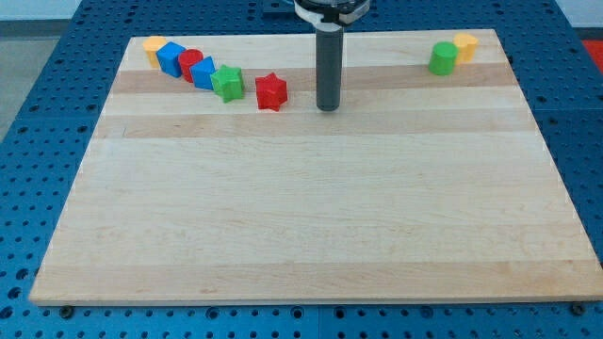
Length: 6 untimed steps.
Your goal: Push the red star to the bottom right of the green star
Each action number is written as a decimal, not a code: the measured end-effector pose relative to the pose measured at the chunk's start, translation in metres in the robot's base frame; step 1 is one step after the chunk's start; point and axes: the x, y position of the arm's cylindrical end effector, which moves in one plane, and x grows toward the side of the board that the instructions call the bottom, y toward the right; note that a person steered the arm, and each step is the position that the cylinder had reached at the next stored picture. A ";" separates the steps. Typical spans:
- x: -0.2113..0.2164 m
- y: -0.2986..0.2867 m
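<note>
The red star [270, 91] lies on the wooden board near the view's top, just right of and slightly below the green star [227, 82], with a small gap between them. My tip [327, 107] stands on the board to the right of the red star, about one block's width away and not touching it. The rod rises straight up from the tip to the view's top edge.
Left of the green star runs a diagonal row: a blue block [203, 73], a red block [190, 62], a blue block [171, 57] and a yellow block [154, 47]. At the top right stand a green block [443, 58] and a yellow block [464, 46].
</note>
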 end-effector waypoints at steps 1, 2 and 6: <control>-0.003 -0.001; -0.003 -0.011; -0.003 -0.056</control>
